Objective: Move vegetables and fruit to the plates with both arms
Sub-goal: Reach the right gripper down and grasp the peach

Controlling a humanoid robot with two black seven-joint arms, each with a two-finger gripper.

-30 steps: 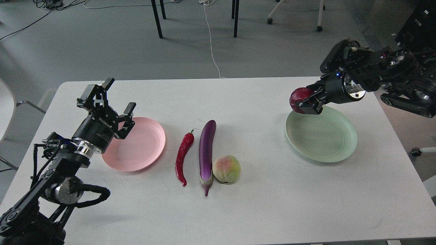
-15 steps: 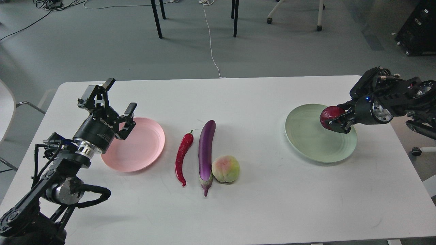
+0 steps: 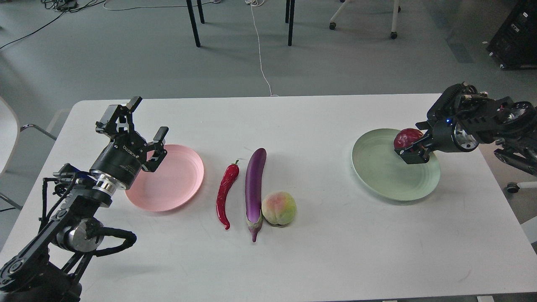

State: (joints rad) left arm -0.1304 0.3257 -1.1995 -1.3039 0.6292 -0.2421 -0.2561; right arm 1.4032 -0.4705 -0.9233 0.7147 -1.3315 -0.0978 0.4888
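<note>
We see the scene under bright, even, diffuse light from overhead. The white worktop [image 3: 319,260] reads clean, without blown-out glare. Shadows are soft and faint, lying close beneath the eggplant [image 3: 254,184], the peach [image 3: 279,208] and the pale green plate [image 3: 386,176]. Small highlights gleam along the chili pepper [image 3: 225,193]. Focus is sharp throughout; no motion blur shows.

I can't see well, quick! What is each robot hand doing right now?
Left gripper: open, holding nothing, by the pink plate.
Right gripper: opening to let go of the pomegranate, over the green plate.
</note>
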